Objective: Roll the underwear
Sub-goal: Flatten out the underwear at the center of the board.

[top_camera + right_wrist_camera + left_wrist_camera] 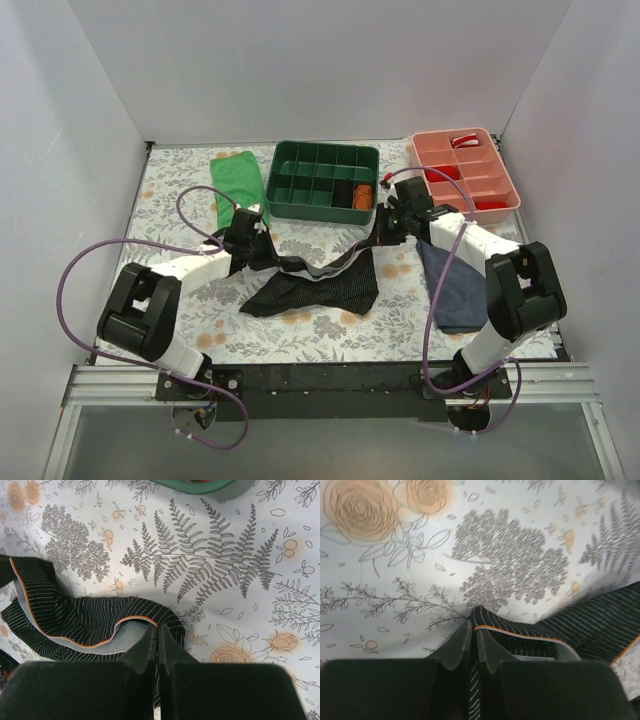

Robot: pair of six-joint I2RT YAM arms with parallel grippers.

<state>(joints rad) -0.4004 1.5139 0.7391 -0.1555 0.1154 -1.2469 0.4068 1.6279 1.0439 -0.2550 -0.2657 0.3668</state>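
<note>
Underwear [325, 287], long axis left-right, waistband [347, 262] toward far edge

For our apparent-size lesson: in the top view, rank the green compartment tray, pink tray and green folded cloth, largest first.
1. green compartment tray
2. pink tray, close behind, partly hidden
3. green folded cloth, clearly smallest

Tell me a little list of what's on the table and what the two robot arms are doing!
left fingers: shut, pinching one end of the underwear
right fingers: shut, pinching the waistband at the other end
underwear: black with stripes, not rolled, stretched between both arms, lower part draped on the table
green tray: back middle
pink tray: back right
green cloth: back left, beside the green tray
navy garment: right side, partly under the right arm
</note>
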